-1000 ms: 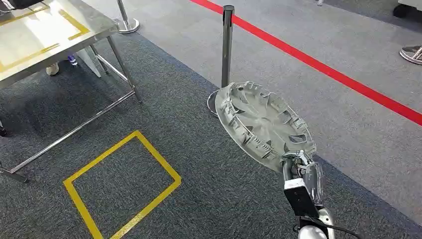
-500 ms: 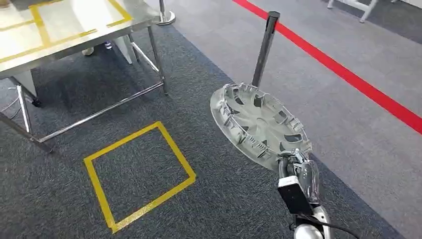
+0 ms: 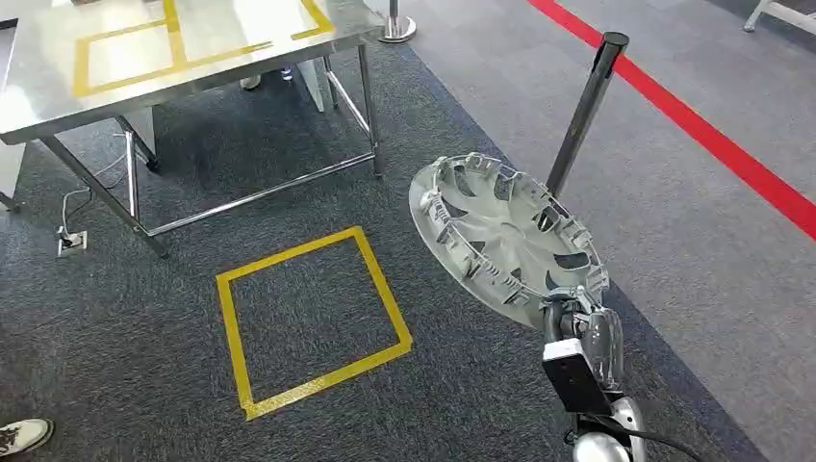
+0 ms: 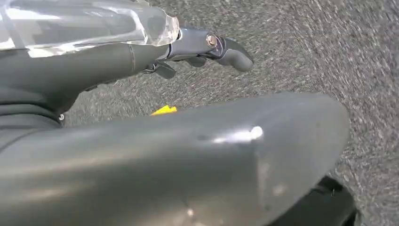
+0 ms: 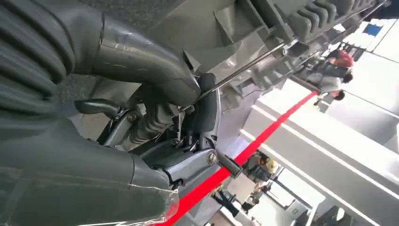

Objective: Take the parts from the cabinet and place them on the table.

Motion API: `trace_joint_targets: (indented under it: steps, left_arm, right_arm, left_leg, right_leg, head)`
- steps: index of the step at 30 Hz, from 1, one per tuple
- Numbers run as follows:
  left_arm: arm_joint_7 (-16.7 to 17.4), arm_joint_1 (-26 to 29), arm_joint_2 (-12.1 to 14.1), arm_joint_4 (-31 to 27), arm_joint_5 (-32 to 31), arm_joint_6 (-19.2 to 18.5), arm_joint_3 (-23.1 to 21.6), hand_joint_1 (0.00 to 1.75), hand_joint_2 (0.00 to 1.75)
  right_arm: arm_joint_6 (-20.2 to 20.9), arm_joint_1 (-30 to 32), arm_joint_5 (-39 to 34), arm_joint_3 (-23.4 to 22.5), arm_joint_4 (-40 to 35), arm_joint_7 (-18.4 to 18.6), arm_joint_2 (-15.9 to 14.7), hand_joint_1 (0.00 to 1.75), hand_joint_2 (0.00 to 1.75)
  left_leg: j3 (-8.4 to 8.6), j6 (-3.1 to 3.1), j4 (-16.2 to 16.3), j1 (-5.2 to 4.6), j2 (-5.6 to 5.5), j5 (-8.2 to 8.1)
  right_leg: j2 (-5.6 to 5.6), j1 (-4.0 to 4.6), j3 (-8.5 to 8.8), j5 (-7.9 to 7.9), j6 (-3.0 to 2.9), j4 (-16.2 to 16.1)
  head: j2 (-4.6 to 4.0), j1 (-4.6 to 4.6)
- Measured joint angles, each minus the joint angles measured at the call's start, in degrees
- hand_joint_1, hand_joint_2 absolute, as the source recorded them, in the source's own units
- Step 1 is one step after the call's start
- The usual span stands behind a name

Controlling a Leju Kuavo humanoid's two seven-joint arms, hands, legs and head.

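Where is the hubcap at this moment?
In the head view the hubcap is right of centre, held at its lower rim by the right robot hand, tilted above the carpet between the yellow floor square and the stanchion post.

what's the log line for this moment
phase: carry | right hand: grips hubcap rim | left hand: holds nothing, over carpet | table: ahead left | placed: no

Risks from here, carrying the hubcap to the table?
1. The right hand holds the big hubcap only at its lower rim; it sits tilted and overhanging, so it may pivot or slip while walking.
2. The stanchion post stands close behind the hubcap; a swing or turn might clip it.
3. The table edge and legs could catch the wide disc on approach.
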Motion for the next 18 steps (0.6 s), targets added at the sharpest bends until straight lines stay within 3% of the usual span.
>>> trace_joint_targets:
  steps: [2, 3, 4, 5, 7, 8, 9, 12, 13, 14, 15, 16, 17, 18]
  left_arm:
    - [0.0, -0.1, 0.0, 0.0, 0.0, 0.0, 0.1, 0.0, 0.0]
    - [0.0, -0.1, 0.0, 0.0, 0.0, 0.0, 0.1, 0.0, 0.0]
    - [0.0, 0.0, 0.0, 0.0, 0.0, 0.0, 0.2, 0.0, 0.0]
    - [0.0, 0.1, 0.0, 0.0, 0.0, 0.0, 0.3, 0.0, 0.0]
    - [0.0, 0.1, 0.0, 0.0, 0.0, 0.0, 0.4, 0.0, 0.0]
    - [0.0, 0.0, 0.1, 0.0, 0.0, 0.0, 0.4, 0.0, 0.0]
    - [0.0, -0.2, 0.2, 0.0, 0.0, 0.0, 0.4, 0.0, 0.0]
    - [-0.1, -0.2, 0.2, 0.0, 0.0, 0.0, 0.4, 0.0, 0.0]
    - [-0.1, -0.2, 0.3, 0.0, 0.0, 0.0, 0.5, 0.0, 0.0]
    - [-0.1, -0.1, 0.3, 0.0, 0.1, 0.0, 0.5, 0.0, 0.0]
    - [0.0, -0.1, 0.3, 0.0, 0.0, 0.1, 0.5, 0.0, 0.0]
    - [0.2, -0.2, 0.3, 0.0, 0.0, 0.1, 0.5, 0.0, 0.0]
    - [0.7, -0.3, 0.2, 0.0, -0.1, 0.0, 0.5, 0.0, 0.0]
    - [1.1, -0.3, 0.2, 0.0, -0.2, 0.0, 0.5, 0.0, 0.0]
  right_arm:
    - [0.0, 0.3, 0.0, -0.2, 0.0, 0.0, 0.0, 1.75, 1.75]
    - [0.0, 0.5, 0.0, -0.2, 0.0, 0.0, -0.1, 1.75, 1.75]
    - [0.0, 0.6, 0.0, -0.2, 0.0, 0.0, -0.1, 1.75, 1.75]
    - [0.0, 0.7, 0.0, -0.1, 0.0, 0.0, -0.1, 1.75, 1.75]
    - [0.0, 0.6, 0.0, -0.1, 0.0, 0.0, 0.0, 1.75, 1.75]
    - [0.0, 0.6, 0.0, -0.1, 0.0, 0.0, 0.0, 1.75, 1.75]
    - [0.0, 0.6, 0.0, -0.2, 0.0, 0.0, 0.0, 1.75, 1.75]
    - [0.0, 0.6, 0.0, 0.0, 0.0, -0.1, 0.0, 1.75, 1.75]
    - [0.0, 0.6, 0.1, 0.0, -0.1, -0.1, 0.0, 1.75, 1.75]
    - [0.0, 0.6, 0.1, -0.1, -0.1, 0.0, 0.0, 1.75, 1.75]
    - [0.0, 0.6, 0.1, -0.1, -0.2, -0.1, 0.0, 1.75, 1.75]
    - [0.0, 0.6, 0.0, -0.1, -0.2, -0.1, 0.0, 1.75, 1.75]
    - [0.0, 0.6, 0.0, -0.1, -0.2, -0.2, -0.1, 1.75, 1.75]
    - [0.0, 0.6, 0.0, -0.1, -0.2, -0.3, -0.1, 1.75, 1.75]
  left_leg:
    - [-5.01, -0.24, 9.9, 0.25, 1.26, -4.17]
    - [-6.89, -0.33, 13.5, 0.37, 1.28, -4.92]
    - [-7.29, -0.35, 13.8, 0.46, 1.3, -4.35]
    - [-6.16, -0.25, 11.3, 0.46, 1.35, -2.47]
    - [-0.51, 0.23, 0.5, 0.29, 2.59, 2.62]
    - [2.22, 0.81, -4.5, -0.22, 6.02, 3.46]
    - [2.51, 1.11, -4.7, -0.63, 6.87, 2.81]
    - [2.06, 1.62, -4.8, -0.95, 4.71, 2.8]
    - [3.06, 2.08, -5.5, -0.55, 3.83, 3.21]
    - [3.42, 2.27, -5.9, -0.12, 3.23, 3.55]
    - [3.43, 2.52, -5.9, 0.14, 2.63, 3.69]
    - [3.42, 2.56, -5.9, 0.23, 1.87, 3.71]
    - [3.4, 2.62, -5.9, 0.25, 1.01, 3.67]
    - [3.42, 2.62, -5.9, 0.25, 0.26, 3.66]
  right_leg:
    - [-1.48, 0.13, -0.03, -0.18, -0.24, 0.0]
    - [-2.2, 0.17, -0.02, -0.24, -0.28, 0.0]
    - [-2.85, 0.19, 0.05, -0.33, -0.29, 0.0]
    - [-3.47, 0.22, 0.19, -0.46, -0.22, 0.0]
    - [-4.7, 0.31, 0.82, -0.84, -0.03, 0.0]
    - [-5.22, 0.37, 1.23, -1.07, 0.18, 0.0]
    - [-5.73, 0.83, 1.23, -1.32, 0.6, 0.0]
    - [-7.42, 0.53, 1.92, -1.44, 1.4, -0.5]
    - [-8.08, 0.71, 2.45, -1.73, 1.88, -0.8]
    - [-5.6, 0.46, 2.37, -2.44, 2.12, 0.1]
    - [-3.13, 0.37, 1.18, -4.03, 2.18, 2.8]
    - [-1.71, 0.33, -0.88, -6.14, 2.33, 7.1]
    - [-1.11, 0.35, -3.62, -8.25, 2.5, 12.4]
    - [-0.94, 0.37, -5.79, -9.15, 2.61, 16.2]
  head:
    - [0.0, -0.04]
    - [0.0, -0.07]
    - [0.0, -0.05]
    - [0.0, -0.07]
    - [0.0, -0.07]
    - [0.0, -0.05]
    - [0.0, 0.13]
    - [0.0, 0.02]
    - [0.0, -0.11]
    - [0.0, 0.23]
    - [0.0, 0.33]
    - [0.0, 0.8]
    - [0.0, 0.89]
    - [0.0, 0.92]
